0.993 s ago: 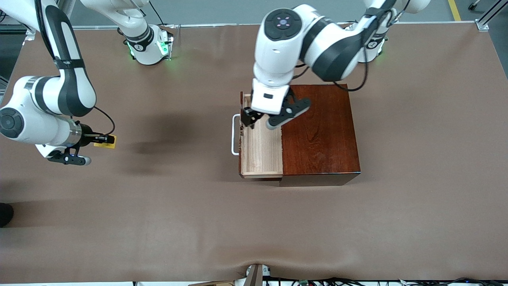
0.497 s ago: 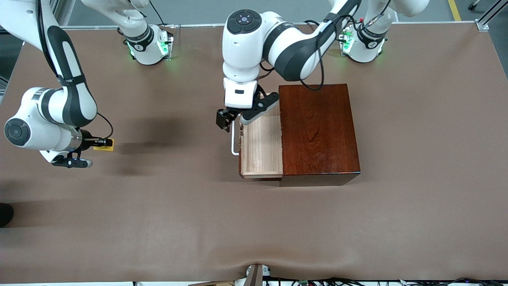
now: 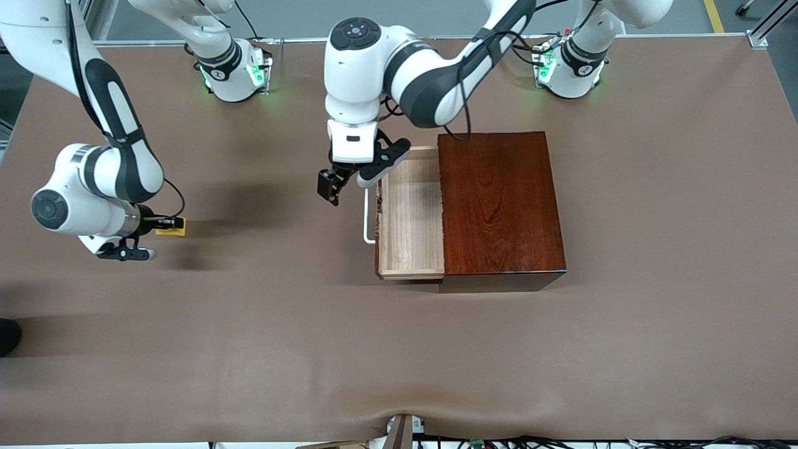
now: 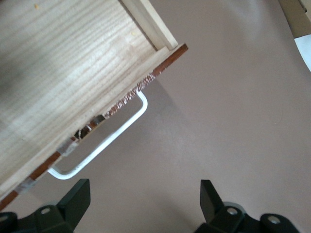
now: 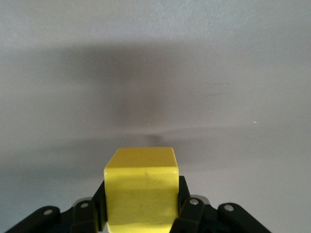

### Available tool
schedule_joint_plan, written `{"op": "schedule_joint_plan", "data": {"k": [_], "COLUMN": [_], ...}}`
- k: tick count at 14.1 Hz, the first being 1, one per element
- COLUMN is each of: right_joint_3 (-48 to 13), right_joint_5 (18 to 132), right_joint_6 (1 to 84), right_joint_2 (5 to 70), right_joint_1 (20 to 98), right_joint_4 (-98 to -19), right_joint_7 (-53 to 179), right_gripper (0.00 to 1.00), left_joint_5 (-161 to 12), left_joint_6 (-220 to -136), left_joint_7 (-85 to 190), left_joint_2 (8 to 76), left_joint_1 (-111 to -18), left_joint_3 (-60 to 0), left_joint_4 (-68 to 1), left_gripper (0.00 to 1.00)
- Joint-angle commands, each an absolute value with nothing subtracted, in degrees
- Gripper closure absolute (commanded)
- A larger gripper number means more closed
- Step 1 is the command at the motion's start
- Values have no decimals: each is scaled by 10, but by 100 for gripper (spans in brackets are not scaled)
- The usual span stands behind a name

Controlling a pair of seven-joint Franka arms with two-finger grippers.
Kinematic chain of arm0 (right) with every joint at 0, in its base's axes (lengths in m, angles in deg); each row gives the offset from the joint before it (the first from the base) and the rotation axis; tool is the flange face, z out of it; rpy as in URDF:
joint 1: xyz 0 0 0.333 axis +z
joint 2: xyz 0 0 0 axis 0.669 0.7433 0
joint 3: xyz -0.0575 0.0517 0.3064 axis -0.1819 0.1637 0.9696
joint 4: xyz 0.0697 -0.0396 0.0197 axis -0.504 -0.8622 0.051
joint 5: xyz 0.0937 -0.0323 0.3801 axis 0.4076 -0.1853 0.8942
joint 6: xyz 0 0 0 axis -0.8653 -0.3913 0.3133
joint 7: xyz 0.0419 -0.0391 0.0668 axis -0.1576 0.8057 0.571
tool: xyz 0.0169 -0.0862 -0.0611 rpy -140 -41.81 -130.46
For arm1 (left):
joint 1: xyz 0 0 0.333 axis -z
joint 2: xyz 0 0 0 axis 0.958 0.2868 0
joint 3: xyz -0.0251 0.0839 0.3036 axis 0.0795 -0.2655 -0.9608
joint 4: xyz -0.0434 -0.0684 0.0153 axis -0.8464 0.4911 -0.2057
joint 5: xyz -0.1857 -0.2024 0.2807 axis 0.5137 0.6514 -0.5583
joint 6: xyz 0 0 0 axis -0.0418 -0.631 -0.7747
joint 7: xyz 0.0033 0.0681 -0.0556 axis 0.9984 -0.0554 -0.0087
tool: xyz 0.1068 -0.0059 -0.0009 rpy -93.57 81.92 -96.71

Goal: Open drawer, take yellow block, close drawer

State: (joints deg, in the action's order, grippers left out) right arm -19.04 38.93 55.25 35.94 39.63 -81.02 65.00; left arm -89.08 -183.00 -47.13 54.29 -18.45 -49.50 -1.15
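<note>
Drawer (image 3: pixel 410 218) pulled open, pale wood, white handle (image 3: pixel 369 215). Yellow block (image 3: pixel 172 227) clamped in right gripper (image 3: pixel 167 222), above tabletop (image 3: pixel 249 324).

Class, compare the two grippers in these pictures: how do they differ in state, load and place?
The left gripper is open and holds nothing; the right gripper is shut on the yellow block. The left gripper hangs beside the drawer's white handle, while the right gripper is up over bare table toward the right arm's end. Both have two dark fingers on white arms.
</note>
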Motion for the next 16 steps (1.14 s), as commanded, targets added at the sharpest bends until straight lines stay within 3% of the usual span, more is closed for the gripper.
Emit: {"op": "schedule_joint_plan", "data": {"k": [1,6,8,9,11,13,16], "right_joint_3": [-180,-178,-178,-178,-177,-177,-177], "right_joint_5": [388,389,390,391,390,390,390], "right_joint_6": [572,590,591,591,589,586,567], "right_joint_2": [358,373,379,382,382,379,365], "right_joint_1": [382,373,372,373,375,376,378], "right_joint_4": [-826,-829,-829,-828,-824,-821,-810], "right_joint_7": [655,655,655,654,654,654,654], "right_gripper": [100,100,90,77,43,0,0], "left_joint_5": [-902,-902,-902,-902,-902,-902,-902], "left_joint_6": [-1841,-1835,-1846,-1863,-1893,-1917,-1967], "left_joint_7": [-486,-489,-489,-493,-511,-511,-515], "left_joint_2": [564,563,564,564,570,582,620], "left_joint_1": [-167,-163,-162,-160,-156,-154,-134], "left_joint_3": [-522,-522,-522,-522,-523,-522,-535], "left_joint_4": [11,10,11,10,10,10,9], "left_gripper": [0,0,0,0,0,0,0]}}
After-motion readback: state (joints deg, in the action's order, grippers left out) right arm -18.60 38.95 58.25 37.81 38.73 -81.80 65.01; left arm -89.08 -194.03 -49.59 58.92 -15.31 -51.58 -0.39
